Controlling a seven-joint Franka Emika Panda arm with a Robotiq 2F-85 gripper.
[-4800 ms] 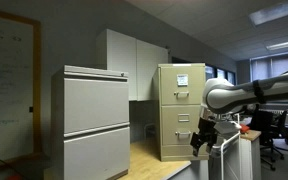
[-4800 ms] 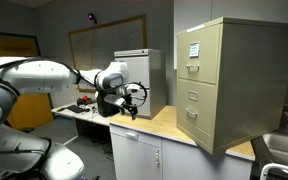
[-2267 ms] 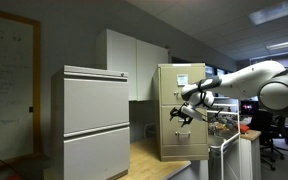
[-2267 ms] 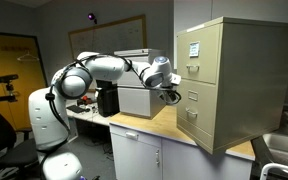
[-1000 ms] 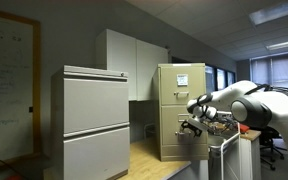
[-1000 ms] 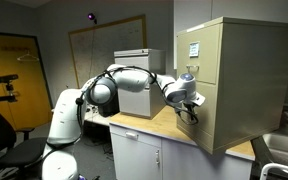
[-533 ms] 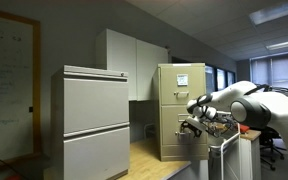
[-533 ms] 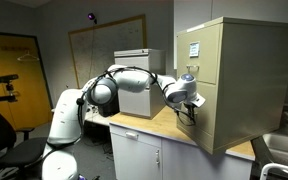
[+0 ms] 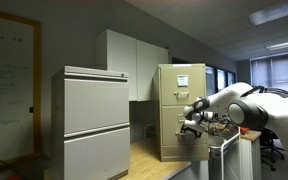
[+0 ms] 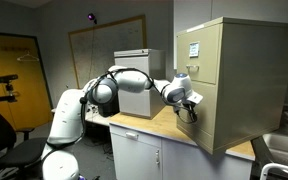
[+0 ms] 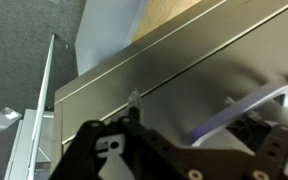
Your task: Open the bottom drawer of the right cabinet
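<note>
Right cabinet (image 9: 181,105) stands centre-right, drawers apparently shut. Gripper (image 10: 191,110) sits at its lower front beside a drawer handle (image 11: 252,106); it is mostly open, not yet gripping; whether it is closing cannot be told. Risk: a shallow hold slipping off under pull.

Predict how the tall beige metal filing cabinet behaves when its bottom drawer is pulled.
The tall beige metal filing cabinet looks like rigid sheet steel, probably stiff. Tall and narrow on the wooden countertop, it might slide or tip forward.
</note>
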